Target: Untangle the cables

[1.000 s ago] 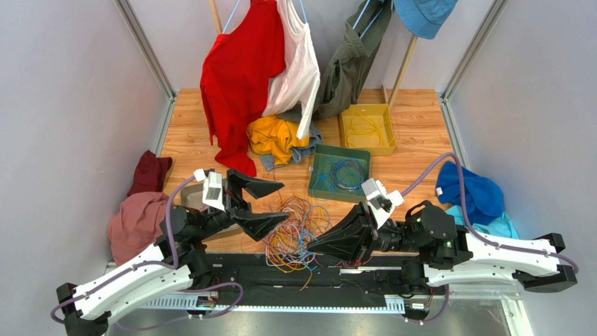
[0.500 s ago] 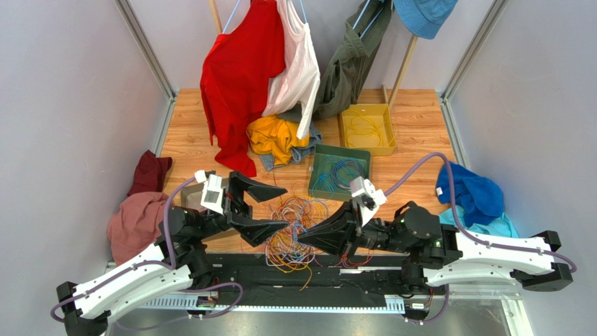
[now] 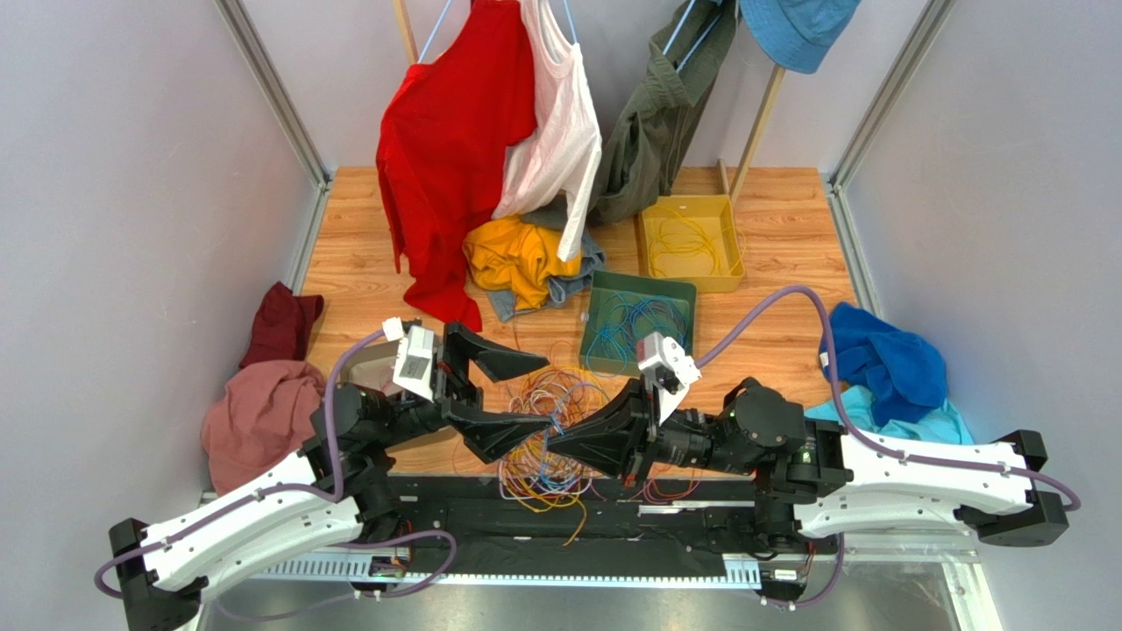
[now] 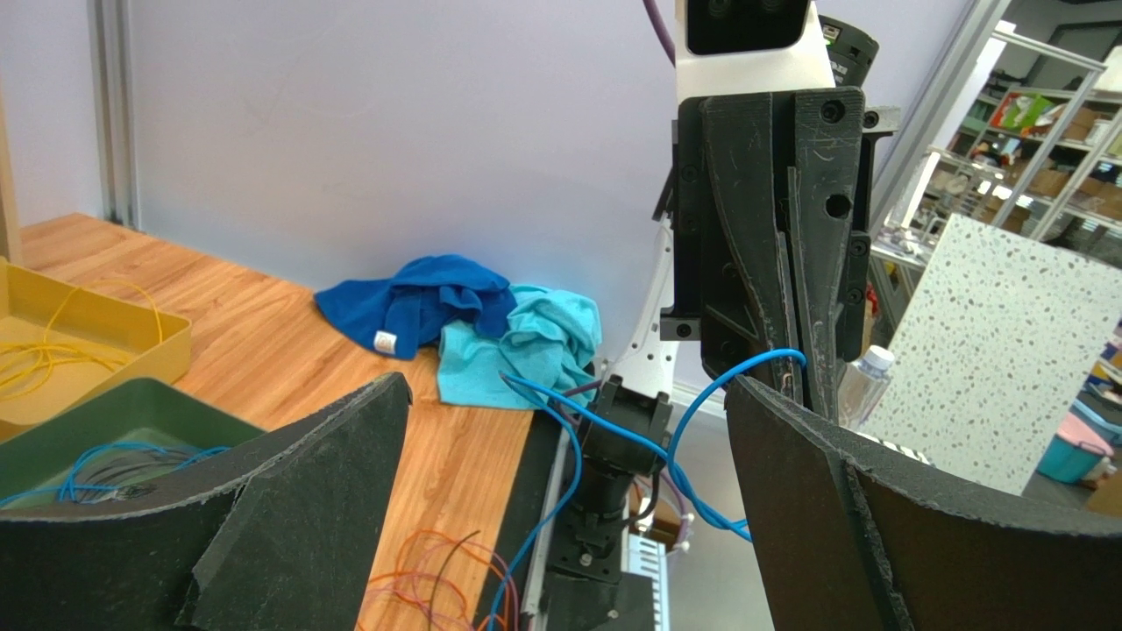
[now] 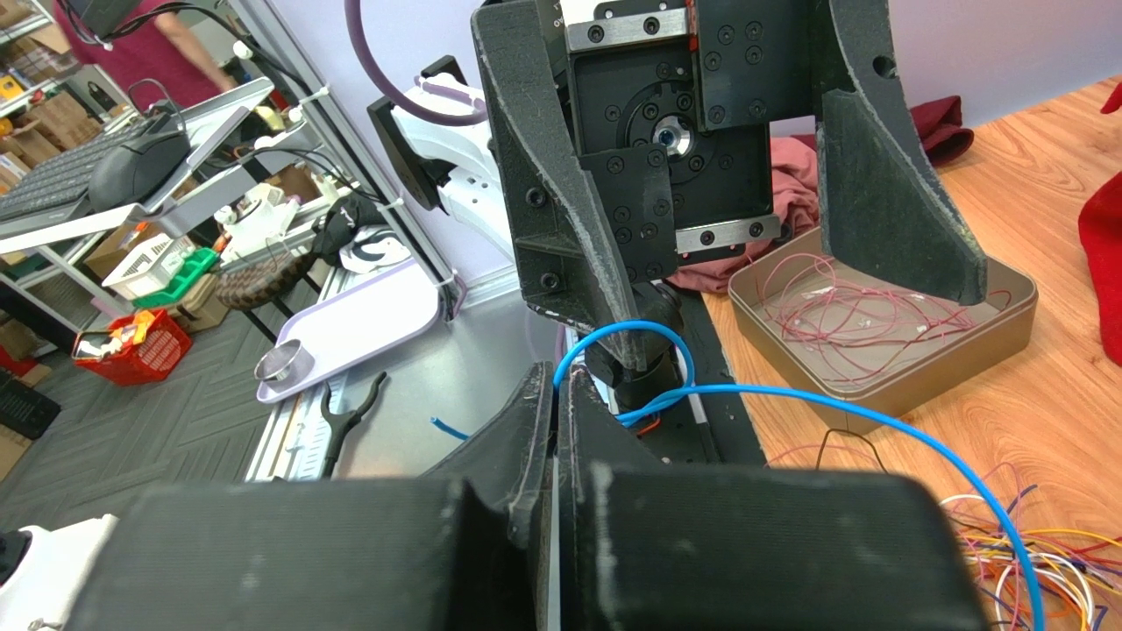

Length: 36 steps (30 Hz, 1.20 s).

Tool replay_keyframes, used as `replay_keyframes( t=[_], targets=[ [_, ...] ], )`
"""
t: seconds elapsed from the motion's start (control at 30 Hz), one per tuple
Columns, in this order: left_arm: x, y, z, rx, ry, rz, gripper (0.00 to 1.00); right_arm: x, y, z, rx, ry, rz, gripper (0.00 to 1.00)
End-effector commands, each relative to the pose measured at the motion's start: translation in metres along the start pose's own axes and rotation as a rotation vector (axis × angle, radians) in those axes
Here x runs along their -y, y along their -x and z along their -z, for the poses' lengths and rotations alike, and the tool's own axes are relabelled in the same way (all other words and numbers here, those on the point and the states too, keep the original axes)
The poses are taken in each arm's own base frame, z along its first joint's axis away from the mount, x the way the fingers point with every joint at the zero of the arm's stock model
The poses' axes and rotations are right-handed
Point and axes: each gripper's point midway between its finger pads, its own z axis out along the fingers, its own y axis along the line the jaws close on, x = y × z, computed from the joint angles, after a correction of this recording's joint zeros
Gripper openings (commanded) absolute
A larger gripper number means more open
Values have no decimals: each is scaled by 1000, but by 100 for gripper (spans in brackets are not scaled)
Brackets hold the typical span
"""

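A green tray, a yellow tray and heaped garments are set farther back on the wooden counter, which is enclosed by grey walls. The cables are massed at the near edge. The left gripper jaws are spread wide beside them. The right gripper jaws are clamped on a blue cable.

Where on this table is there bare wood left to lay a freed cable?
Bare wood shows at the back left, between the red shirt and the maroon cloth, and at the back right, between the yellow tray and the blue cloth. The near centre is crowded: the left pincer and the right pincer meet over the cable heap.
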Motion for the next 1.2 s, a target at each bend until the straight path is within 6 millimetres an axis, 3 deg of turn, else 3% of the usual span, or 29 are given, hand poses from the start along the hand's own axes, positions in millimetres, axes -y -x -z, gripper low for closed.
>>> replay_keyframes(
  t=[0.0, 0.23, 0.73, 0.87, 1.17],
  targets=[
    [8, 13, 1, 37, -25, -36, 99, -3, 19, 5, 68, 8, 14, 0],
    [5, 3, 5, 21, -17, -23, 99, -6, 24, 7, 81, 21, 12, 0],
    [2, -7, -10, -22, -28, -10, 99, -16, 19, -2, 60, 75, -3, 0],
    [-7, -1, -9, 5, 27, -15, 86, -21, 17, -3, 48, 102, -15, 0],
    [-53, 35, 9, 145, 343, -29, 82, -29, 4, 0, 23, 158, -58, 0]
  ],
)
